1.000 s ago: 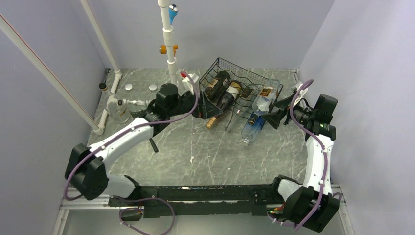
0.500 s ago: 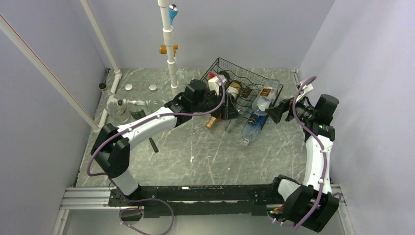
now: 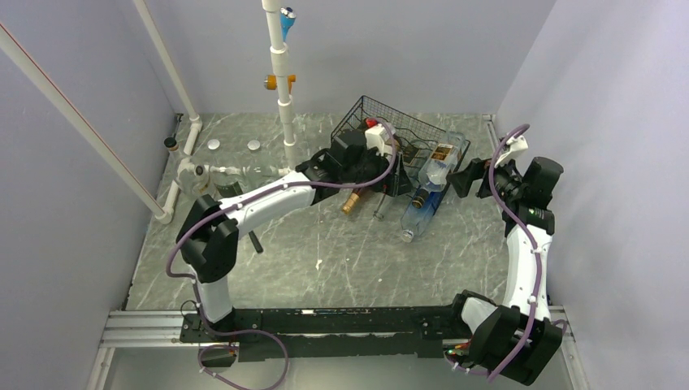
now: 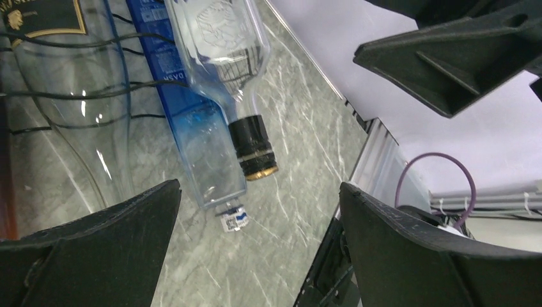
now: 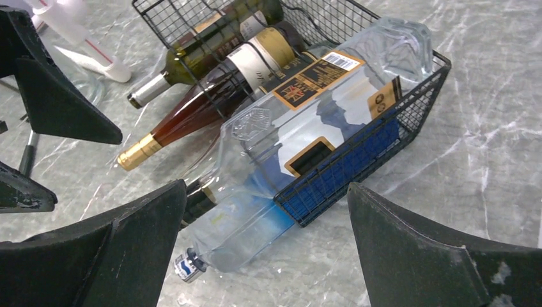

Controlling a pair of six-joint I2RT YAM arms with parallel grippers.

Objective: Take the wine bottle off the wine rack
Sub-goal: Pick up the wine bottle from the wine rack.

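Observation:
The black wire wine rack lies on the marble table with several bottles lying in it, necks toward me. An amber wine bottle with a gold cap and a dark green one lie on its left side. A clear flat bottle rests over a blue bottle on its right side. My left gripper hovers open over the rack's front, holding nothing. My right gripper stands open just right of the rack, also holding nothing.
A white pipe frame rises at the back left of the rack. A glass jar and small caps sit at the far left. A short black stick lies mid-table. The right wall is close behind the right arm.
The left arm has swung right, from the rack's left side to over its front. The right gripper has turned slightly. Both stayed open.

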